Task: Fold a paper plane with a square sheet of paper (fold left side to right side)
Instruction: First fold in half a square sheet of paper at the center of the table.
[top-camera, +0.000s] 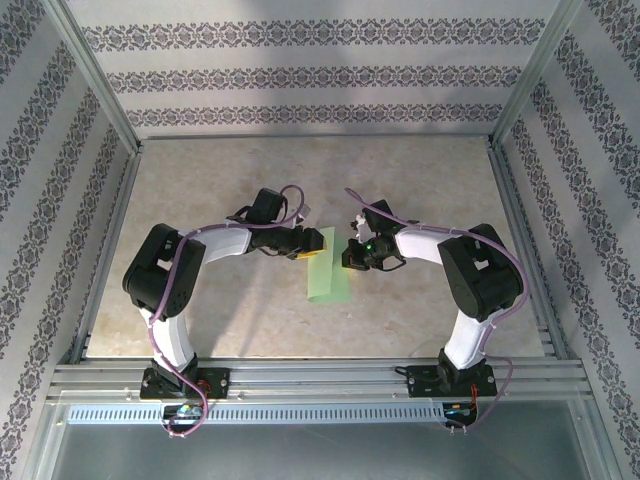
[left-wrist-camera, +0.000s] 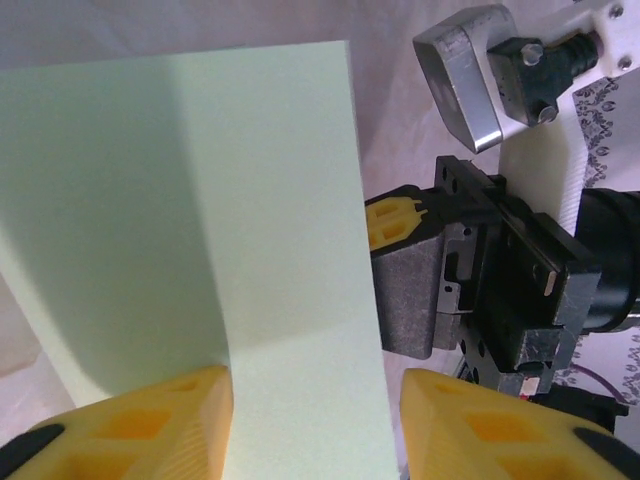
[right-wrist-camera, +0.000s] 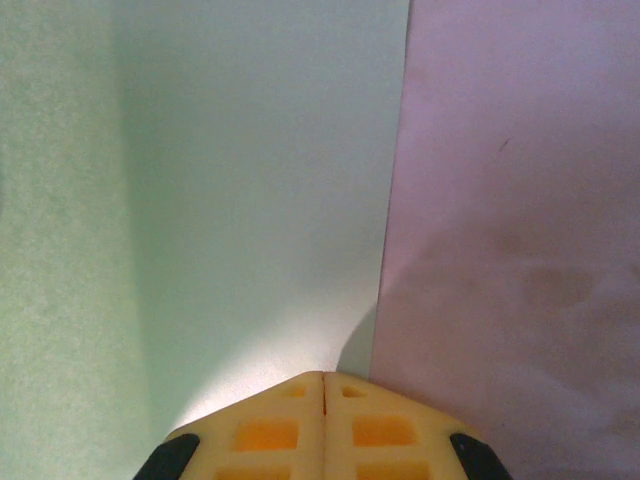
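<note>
Near the middle of the table, between the two arms, the sheet of paper lay as a narrow pale green strip, longer than wide. From above, the left gripper covered the strip's upper left corner, and the right gripper sat just beside its right edge; even at that size the left gripper's yellow fingers could be made out.

On the left wrist camera, the left gripper was spread, its two yellow fingers well apart at the bottom of the view, with the sheet running down into the gap between them. Both fingers were cut off by the lower border, and whether either one touched the paper could not be told. A soft line of shade ran up the sheet, either a crease or a shadow. The sheet's left side ran out of the picture. To the right of its long edge stood the right gripper, seen side-on, part of it hidden behind its own body.

On the right wrist camera, the right gripper was pressed together, a thin seam between its yellow fingers. Its tip lay over the sheet close to the right edge, with bare table beyond. Whether it pinched or only touched the paper was hidden under the tip
</note>
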